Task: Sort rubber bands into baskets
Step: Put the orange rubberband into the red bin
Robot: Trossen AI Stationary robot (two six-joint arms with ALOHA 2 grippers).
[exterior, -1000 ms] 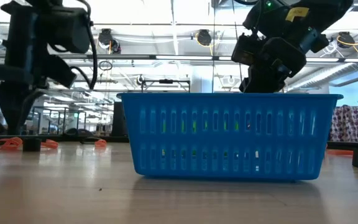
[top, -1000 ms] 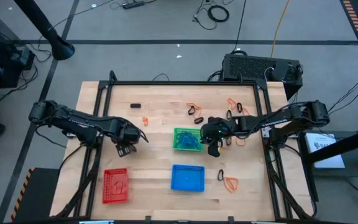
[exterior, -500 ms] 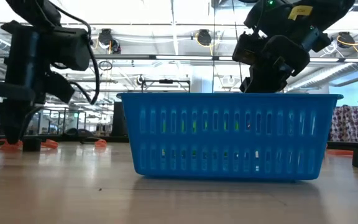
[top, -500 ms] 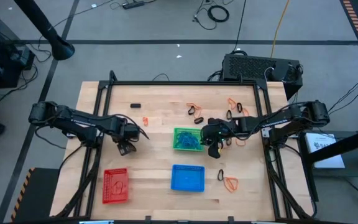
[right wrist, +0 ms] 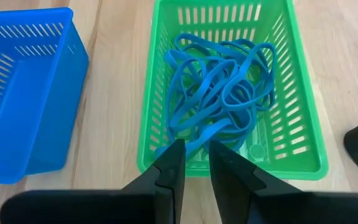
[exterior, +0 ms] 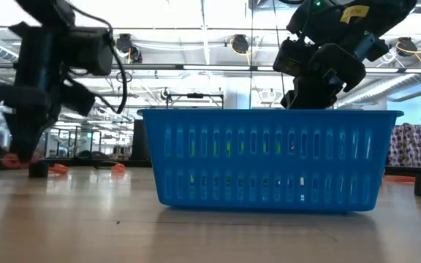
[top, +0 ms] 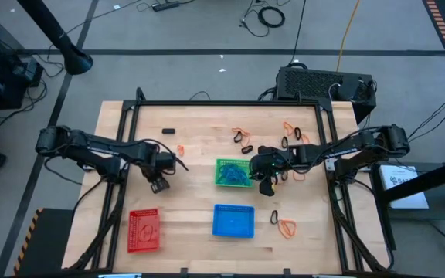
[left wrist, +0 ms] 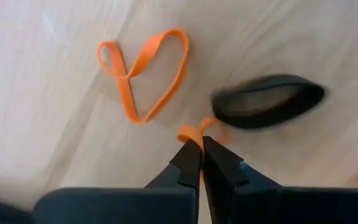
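My left gripper [left wrist: 201,144] points down at the table's left middle [top: 159,182] and is shut on a small orange rubber band [left wrist: 194,132]. Beside it lie a second orange band [left wrist: 145,74] and a black band [left wrist: 267,107]. My right gripper [right wrist: 195,163] hangs at the right wall of the green basket [top: 232,173], its fingers a narrow gap apart with nothing seen between them. That basket holds a tangle of blue bands [right wrist: 219,99]. The blue basket [top: 233,221] and the red basket [top: 144,230] stand nearer the front edge. My left gripper pinches a bend of the orange band [left wrist: 194,132] between its two fingertips, coming from above and pointing down. A short loop of the band sticks out past the tips. The fingers hide the rest, and I cannot tell whether the band is off the table.
Loose orange and black bands lie at the far middle [top: 241,133], the far right [top: 288,127] and the near right [top: 288,228]. One orange band [top: 181,150] and a black one [top: 168,131] lie far left. The blue basket [exterior: 269,159] fills the low view.
My left gripper has sunk toward the table and tipped a little, and in the low view its fingers have drawn together over an orange band that lay there.
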